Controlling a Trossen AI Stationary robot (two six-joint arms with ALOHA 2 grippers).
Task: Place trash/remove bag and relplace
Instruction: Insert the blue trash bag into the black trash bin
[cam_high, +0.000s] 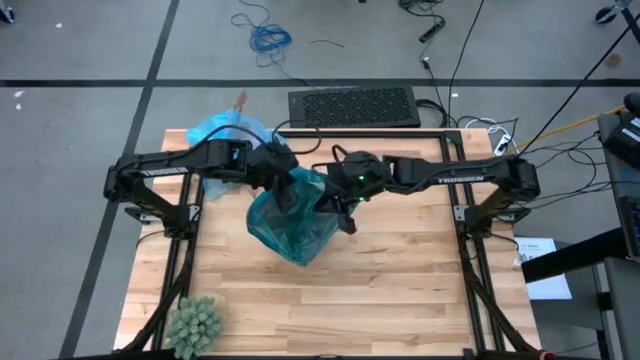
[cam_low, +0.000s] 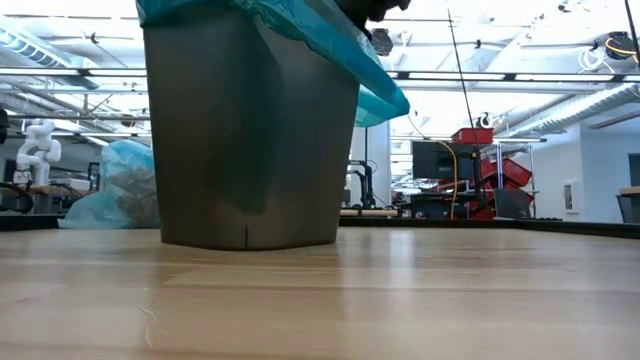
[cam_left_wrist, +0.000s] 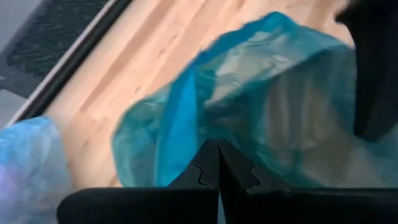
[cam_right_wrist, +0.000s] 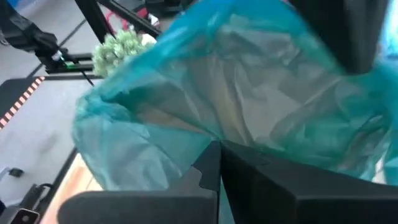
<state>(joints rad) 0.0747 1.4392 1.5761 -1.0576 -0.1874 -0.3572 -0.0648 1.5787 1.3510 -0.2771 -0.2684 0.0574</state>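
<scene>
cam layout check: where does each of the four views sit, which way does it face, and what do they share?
High: above the table, looking straight down; both arms, left gripper and right gripper meeting at the teal bag.
Low: table-top height, looking level at the bin.
Left wrist: past its shut gripper onto teal plastic; light blue bag beside.
Right wrist: past its shut gripper into the bag; green spiky ball beyond.
Shared: all four views show the teal bag.

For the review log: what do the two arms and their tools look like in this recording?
Both are dark, near-black jointed arms. The right arm carries white lettering along its forearm and a small green light near the wrist. The left arm has white lettering too. Each tool ends in two flat black fingers with straight inner edges that meet flush.
</scene>
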